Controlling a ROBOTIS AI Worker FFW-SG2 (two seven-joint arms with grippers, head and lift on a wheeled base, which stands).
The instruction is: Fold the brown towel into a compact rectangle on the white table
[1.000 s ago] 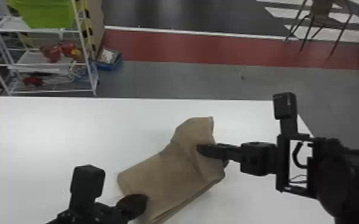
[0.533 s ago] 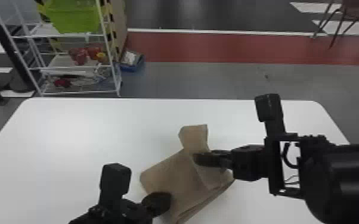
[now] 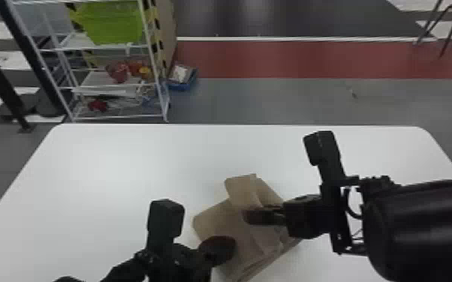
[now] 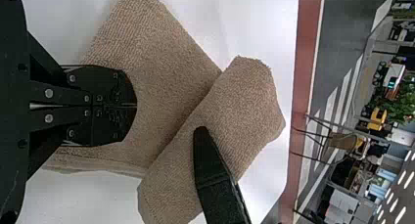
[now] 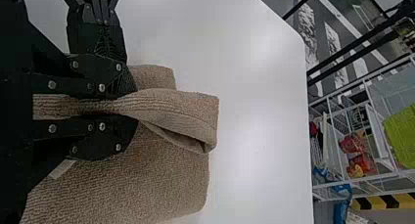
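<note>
Brown towel [image 3: 217,221] is partly hidden where the right tool [image 3: 247,216] pinches it and beneath the narrowly closed left tool [image 3: 224,248].

Head view: from above, farther back, looking forward and down on both jaws. Left wrist view: close behind left gripper [image 3: 229,245] jaws, facing past them toward chair [image 4: 342,141]. Right wrist view: close behind right gripper [image 3: 247,216] jaws, facing rack [image 3: 155,67] beyond. All share towel [image 3: 214,221] at the jaws.
</note>
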